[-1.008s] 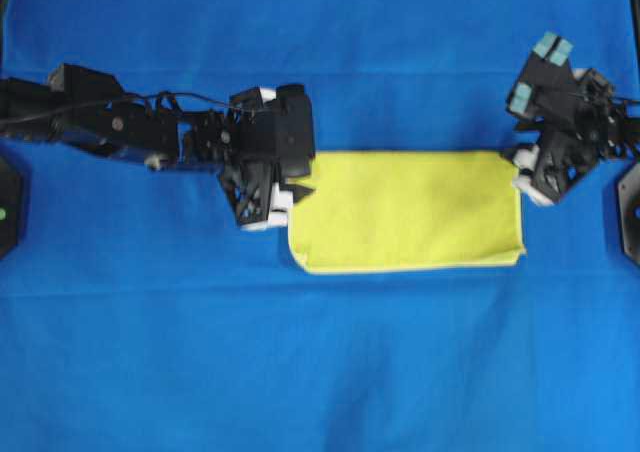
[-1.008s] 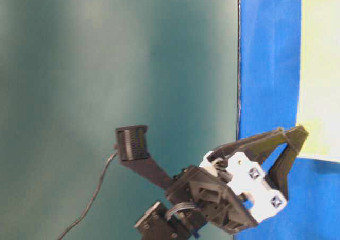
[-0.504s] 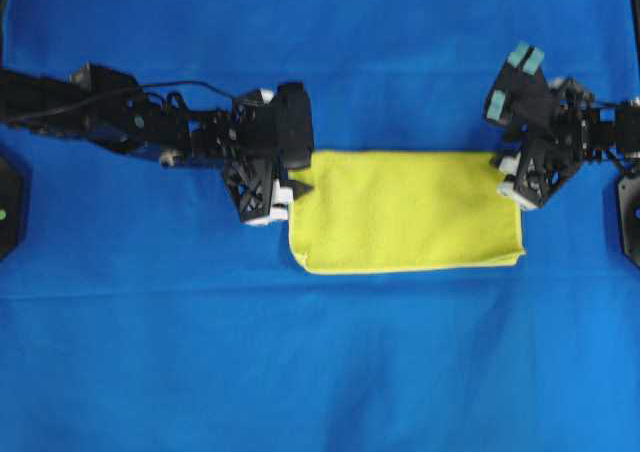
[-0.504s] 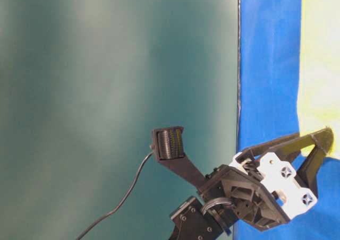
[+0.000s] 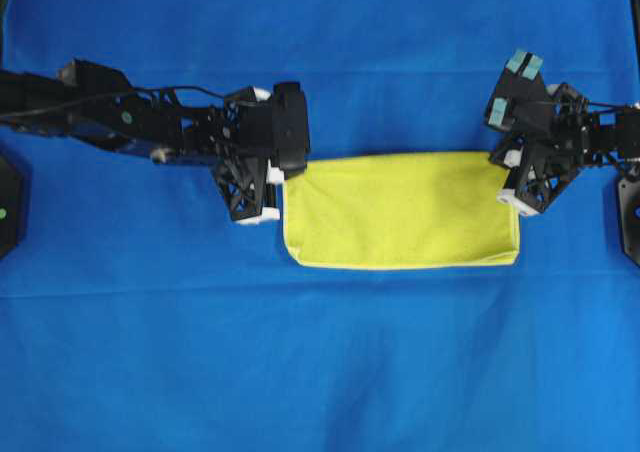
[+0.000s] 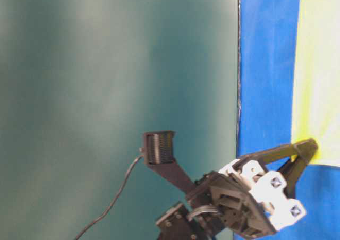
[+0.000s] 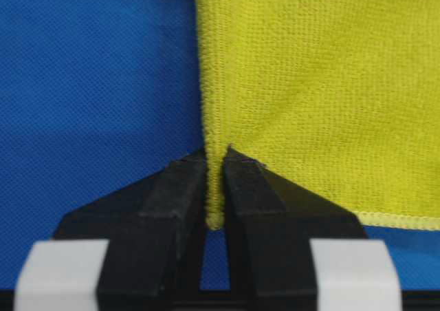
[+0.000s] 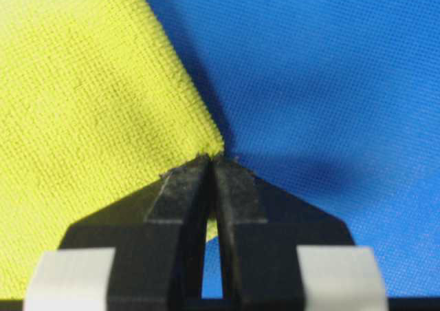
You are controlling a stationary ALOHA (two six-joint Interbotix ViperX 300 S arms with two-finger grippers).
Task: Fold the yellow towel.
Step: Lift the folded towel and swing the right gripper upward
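Overhead view: the yellow towel [image 5: 400,210] is lying on the blue tabletop [image 5: 320,352] as a wide rectangle (long axis running left to right), a little right of the centre of the picture. The left gripper [image 5: 277,174] is sitting at the towel's upper left corner, its arm reaching in from the left edge; the right gripper [image 5: 508,179] is sitting at the upper right corner, its arm coming in from the right edge. Table-level view: one gripper [image 6: 308,147] (which arm it belongs to I cannot tell from this view) is reaching up from the bottom of the picture, its dark tips touching a corner of the towel [image 6: 319,80], which is showing as a pale yellow band along the right edge against the blue tabletop [image 6: 265,65]; a teal backdrop [image 6: 117,91] is filling the left side. Left wrist view: the left gripper [image 7: 216,187] is pinching the towel [image 7: 323,84], the jaws closed tight on its hemmed edge, with a thin strip of yellow showing between the two black fingers [image 7: 172,208]; the rest of the cloth is spreading up and to the right over the tabletop [image 7: 89,84]. Right wrist view: the right gripper [image 8: 210,180] is clamping the pointed corner of the towel [image 8: 89,118], jaws pressed together with only a narrow slit between them, and blue tabletop [image 8: 323,70] is filling the right side.
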